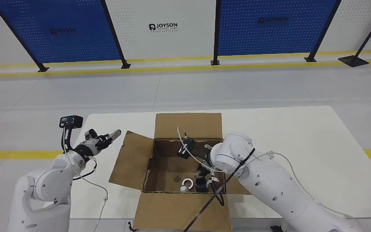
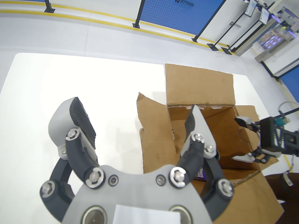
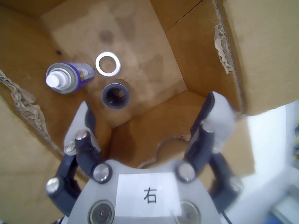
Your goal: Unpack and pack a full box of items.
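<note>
Open cardboard box [image 1: 168, 168] on a white surface [image 1: 324, 139], with both arms at the moment shown. All four flaps of the box are folded outward and its interior is exposed.

Box contents: three items sit on the floor of the box [image 3: 130, 24], grouped near the wall closest to the robot.
(a) A blue spray can [image 3: 67, 75] stands on end with its white nozzle upward.
(b) A pale flat ring [image 3: 108, 64] lies just beside the can. Whether the two touch cannot be told.
(c) A dark grey cylindrical sleeve [image 3: 115, 95] stands on end near the ring, with its bore facing upward.
In the top view the ring [image 1: 185, 187] and sleeve [image 1: 201, 184] lie side by side.

Right end effector [image 3: 149, 103]: it sits within the opening of the box, close to the right wall and above the three items. Its fingers are spread wide and nothing is between them. The left wrist view shows the same end effector [image 2: 241, 141], its two fingertips parted in front of the right wall of the box [image 2: 198, 85].

Left end effector [image 2: 134, 104]: it is outside the box, above the surface beyond the left flap. It is released, with the ribbed pads [image 2: 81, 117] well apart and nothing grasped. In the top view it [image 1: 109, 138] points toward the left flap without touching it.
</note>
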Available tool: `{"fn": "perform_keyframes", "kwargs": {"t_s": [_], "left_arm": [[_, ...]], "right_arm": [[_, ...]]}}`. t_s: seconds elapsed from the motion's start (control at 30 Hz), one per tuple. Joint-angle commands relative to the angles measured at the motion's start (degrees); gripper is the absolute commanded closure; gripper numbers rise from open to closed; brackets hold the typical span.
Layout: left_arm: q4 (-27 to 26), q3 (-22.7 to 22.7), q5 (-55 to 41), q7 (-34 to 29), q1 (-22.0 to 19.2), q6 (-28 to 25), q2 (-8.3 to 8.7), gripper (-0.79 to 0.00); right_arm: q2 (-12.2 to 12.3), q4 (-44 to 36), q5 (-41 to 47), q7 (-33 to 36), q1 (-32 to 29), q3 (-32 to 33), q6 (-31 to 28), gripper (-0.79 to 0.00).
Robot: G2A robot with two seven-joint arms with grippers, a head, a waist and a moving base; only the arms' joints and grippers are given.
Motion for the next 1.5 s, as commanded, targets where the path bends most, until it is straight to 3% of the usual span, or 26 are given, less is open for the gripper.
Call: {"fn": "perform_keyframes", "kwargs": {"t_s": [0.0,0.13,0.23,0.5,0.57,0.6,0.7,0.77,0.83,1.1,1.47], "left_arm": [[0.0,0.0,0.0,0.0,0.0,0.0,0.00,-0.785],[0.0,0.0,0.0,0.0,0.0,0.0,0.00,-0.785],[0.0,0.0,0.0,0.0,0.0,0.0,0.00,-0.785],[0.0,0.0,0.0,0.0,0.0,0.0,0.00,-0.785],[0.0,0.0,0.0,0.0,0.0,0.0,0.00,-0.785],[0.0,0.0,0.0,0.0,0.0,0.0,0.00,-0.785],[0.0,0.0,0.0,0.0,0.0,0.0,0.00,-0.785],[0.0,0.0,0.0,0.0,0.0,0.0,0.00,-0.785],[0.0,0.0,0.0,0.0,0.0,0.0,0.00,-0.785],[0.0,0.0,0.0,0.0,0.0,0.0,0.00,-0.785],[0.0,0.0,0.0,0.0,0.0,0.0,0.00,-0.785]], "right_arm": [[0.0,0.2,-0.5,-0.5,-0.3,-0.5,-1.0,-0.785],[-0.6,1.9,-2.3,-2.5,0.8,-2.7,-5.4,-0.785],[-1.4,3.2,-3.1,-3.9,1.5,-4.5,-5.5,-0.785],[-3.7,7.2,-1.4,2.0,4.8,-8.0,-4.8,-0.785],[-4.2,8.7,0.3,2.9,5.8,-8.1,-5.3,-0.616],[-4.4,9.6,1.1,3.4,6.0,-8.3,-5.5,-0.600],[-5.3,11.1,1.5,4.6,7.1,-9.6,-5.8,-0.656],[-5.9,12.2,2.2,4.4,7.4,-10.1,-5.4,-0.597],[-6.3,13.3,2.7,4.3,7.7,-10.5,-5.2,-0.603],[-8.1,18.3,6.0,5.1,8.7,-12.0,-6.1,-0.480],[-11.2,26.1,8.1,3.1,9.9,-14.9,-7.2,-0.462]]}}
